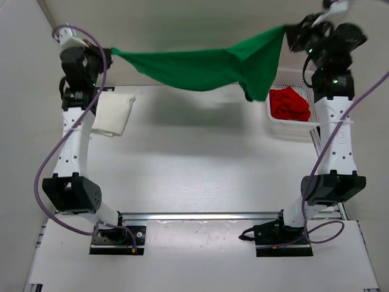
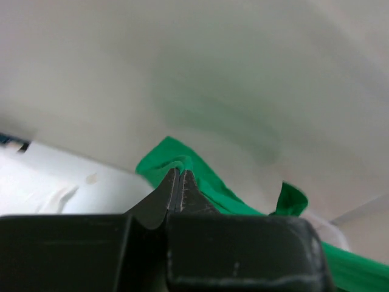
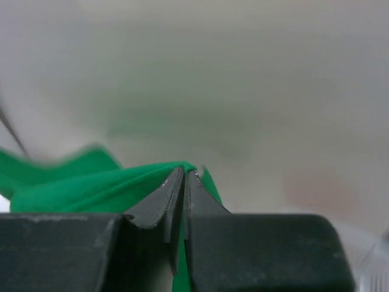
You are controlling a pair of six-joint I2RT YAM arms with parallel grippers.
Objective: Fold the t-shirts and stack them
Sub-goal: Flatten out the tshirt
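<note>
The green shirt (image 1: 200,70) hung in the air like a hammock. It stretched away from the basket (image 1: 292,131) toward the left side, and its right end was up above the basket's far corner. The middle sagged down, and a loose flap dangled just beside the basket.

The left claw (image 2: 180,173) was pinched tight on the shirt's left end, far from the basket. The right claw (image 3: 184,173) was pinched tight on the other end, near the basket. In both wrist views a bit of green cloth stuck out between the closed tips.

The red shirt (image 1: 290,103) lay bunched up inside the basket. The white shirt (image 1: 113,114) lay folded on the table (image 1: 200,164), well away from the basket on the left side.

The green shirt looked soft, floppy and light. It would not keep a shape by itself, and it drooped wherever nothing held it. It should not break or slip much, but it could bunch up or twist. I think the best places to hold it were the corners or the edge, far apart, so that it spread out flat. Holding it in the middle would likely make it fold into a lump.

I could see no brand, label or writing on the shirts, the basket or the arms.
</note>
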